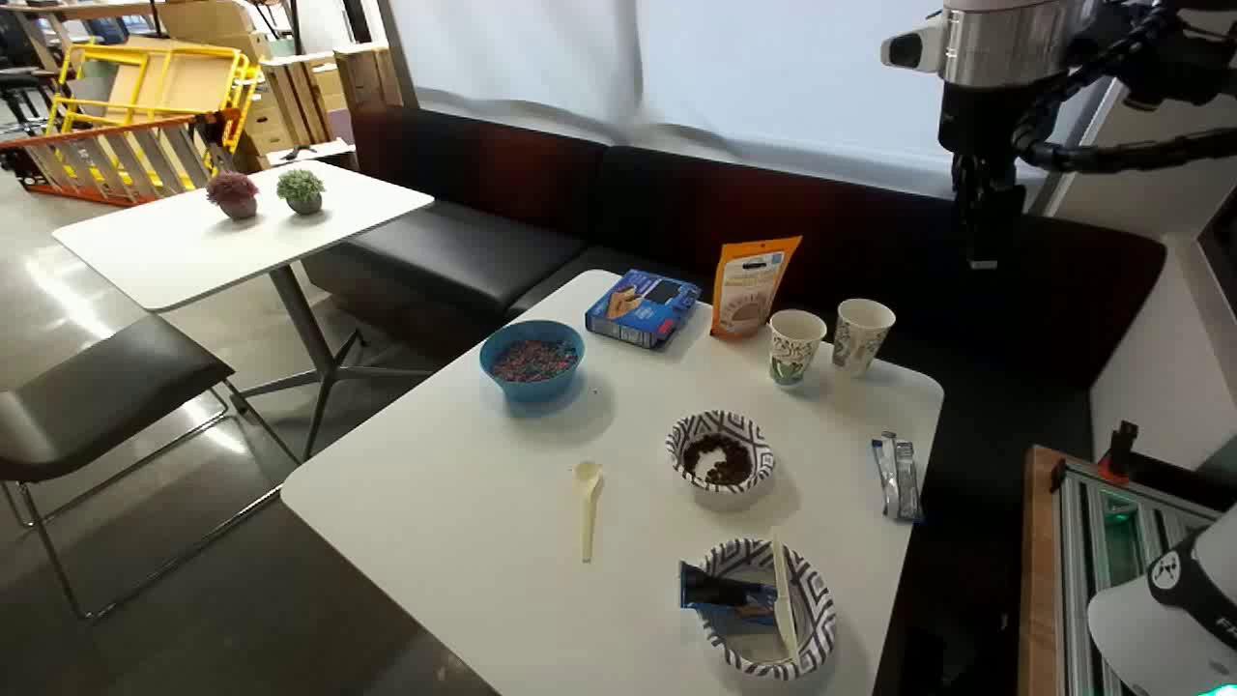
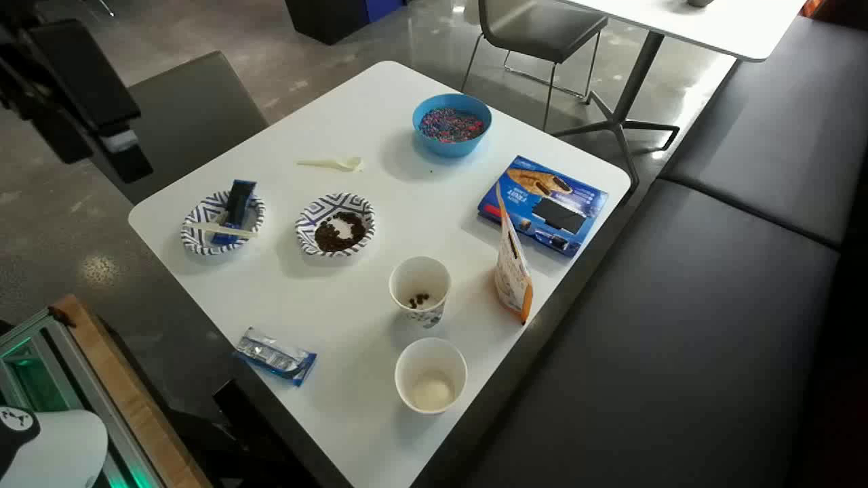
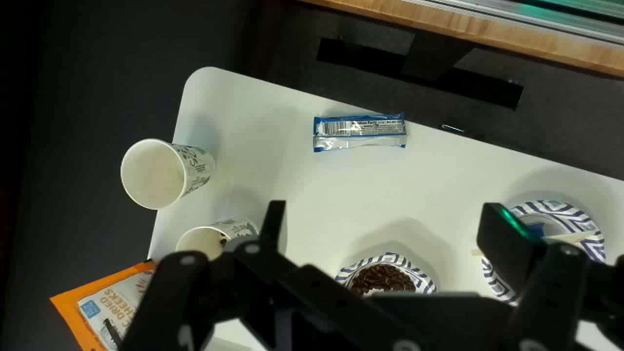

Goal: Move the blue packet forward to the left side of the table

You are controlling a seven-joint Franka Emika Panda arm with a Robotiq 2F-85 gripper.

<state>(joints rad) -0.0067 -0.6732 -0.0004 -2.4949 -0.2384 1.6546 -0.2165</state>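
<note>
The blue packet [image 1: 900,478] is a narrow blue and silver wrapper lying flat on the white table [image 1: 454,522], close to the edge nearest the robot base. It shows in both exterior views [image 2: 277,356]. In the wrist view the packet [image 3: 360,131] lies above the fingers, with its barcode and printed side up. My gripper [image 3: 382,212] is open with nothing between its fingers. It hangs high above the table and apart from the packet, as both exterior views show [image 1: 986,227] [image 2: 112,146].
Two paper cups [image 2: 430,376] and an orange pouch [image 1: 749,290] stand near the packet's end of the table. A bean bowl [image 1: 720,451], a bowl with a dark wrapper [image 1: 768,657], a spoon [image 1: 588,512], a blue bowl [image 1: 532,387] and a blue box [image 1: 643,307] also sit there.
</note>
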